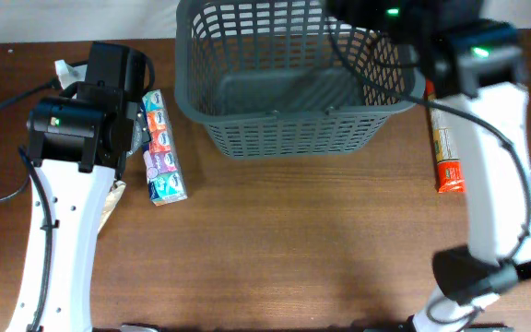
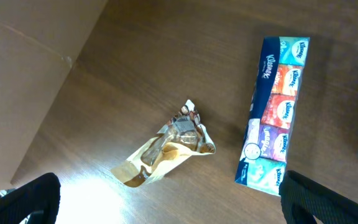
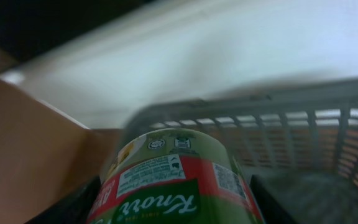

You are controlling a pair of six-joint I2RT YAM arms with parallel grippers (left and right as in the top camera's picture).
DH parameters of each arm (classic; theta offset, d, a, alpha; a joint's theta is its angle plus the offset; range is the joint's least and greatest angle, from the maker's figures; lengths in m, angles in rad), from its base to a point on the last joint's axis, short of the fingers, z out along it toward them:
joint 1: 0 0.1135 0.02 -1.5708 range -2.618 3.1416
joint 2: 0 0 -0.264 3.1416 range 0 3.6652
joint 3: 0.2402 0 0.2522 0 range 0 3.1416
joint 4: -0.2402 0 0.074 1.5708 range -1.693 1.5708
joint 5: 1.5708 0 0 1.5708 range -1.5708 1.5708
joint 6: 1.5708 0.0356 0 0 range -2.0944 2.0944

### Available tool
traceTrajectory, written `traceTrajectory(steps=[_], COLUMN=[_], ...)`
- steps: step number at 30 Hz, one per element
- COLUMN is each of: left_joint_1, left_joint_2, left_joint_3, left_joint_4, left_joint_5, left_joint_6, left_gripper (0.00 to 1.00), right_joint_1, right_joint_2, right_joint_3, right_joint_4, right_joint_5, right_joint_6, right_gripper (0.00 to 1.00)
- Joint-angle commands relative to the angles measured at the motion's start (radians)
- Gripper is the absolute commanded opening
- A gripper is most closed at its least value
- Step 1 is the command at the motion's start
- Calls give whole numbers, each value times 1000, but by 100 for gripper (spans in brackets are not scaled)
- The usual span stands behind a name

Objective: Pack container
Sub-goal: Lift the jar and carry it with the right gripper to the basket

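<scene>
since the right gripper (image 3: 173,208) is clamped round a knorr can (image 3: 169,177), that's the arm i'd work with. from its wrist, the basket (image 3: 303,130) opens just beyond the can, toward 2 o'clock, and what i can see of its floor looks bare. overhead, it sits at 12 o'clock on the table (image 1: 293,249), long axis 9 to 3. the right wrist hangs over its 2 o'clock corner, so i judge the drop lies toward 9 o'clock. farther off, the left gripper (image 2: 169,186) gapes empty over tissues (image 2: 275,118) and a wrapper (image 2: 169,146).
</scene>
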Motion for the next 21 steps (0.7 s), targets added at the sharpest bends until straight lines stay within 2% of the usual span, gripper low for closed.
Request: traceTrajectory(steps=[1,10,21], left_joint_1=[4,4,4], left_joint_2=[7,7,7], left_joint_3=[-2,-2,-2], left_joint_4=[-20,-23,-23], left_joint_5=[1,1,13], left_joint_6=[2,2,2], left_gripper=[100,100,99], right_joint_1=[21,20,20], right_joint_2=[101,288,409], right_joint_3=[15,15,15], right_joint_4=[6,-69,-184], right_joint_5=[141,151,261], right_joint_6=[-14,-37,-63], right_gripper=[4,4,4])
